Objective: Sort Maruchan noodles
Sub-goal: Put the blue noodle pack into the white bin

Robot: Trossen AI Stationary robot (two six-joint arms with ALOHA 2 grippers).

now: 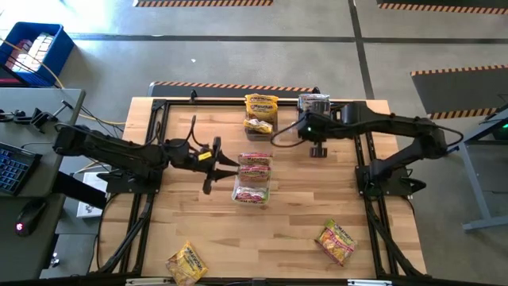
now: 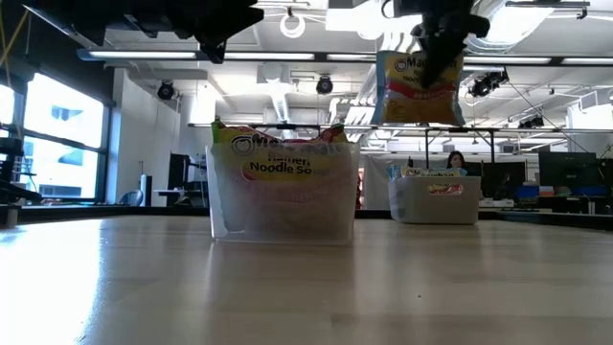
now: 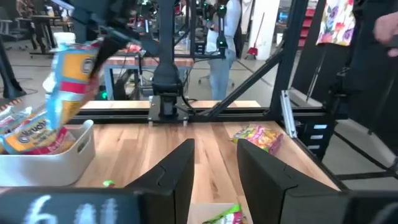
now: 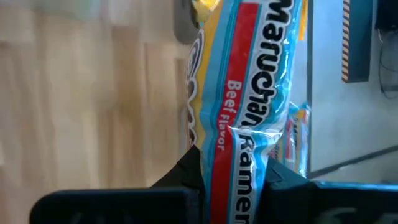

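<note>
Two clear plastic rectangular bins sit on the wooden worktop [image 1: 302, 230]: centre bin [image 1: 253, 180] with red-and-green packets, far bin [image 1: 260, 114] with yellow packets. Right claw [image 4: 231, 167] clamps a yellow, red-striped crinkly Maruchan beef ramen packet [image 2: 419, 88], hanging it above the worktop near a third bin [image 1: 314, 103] at the far edge. Left claw [image 3: 214, 163], fingers parted and empty, hovers beside the centre bin. Loose packets lie near-right [image 1: 336, 241] and near-left [image 1: 186, 263].

Grey concrete floor [image 1: 238, 20], striped hazard tape [image 1: 202, 3], bright window [image 2: 57, 134], ceiling lights [image 2: 297, 21].
</note>
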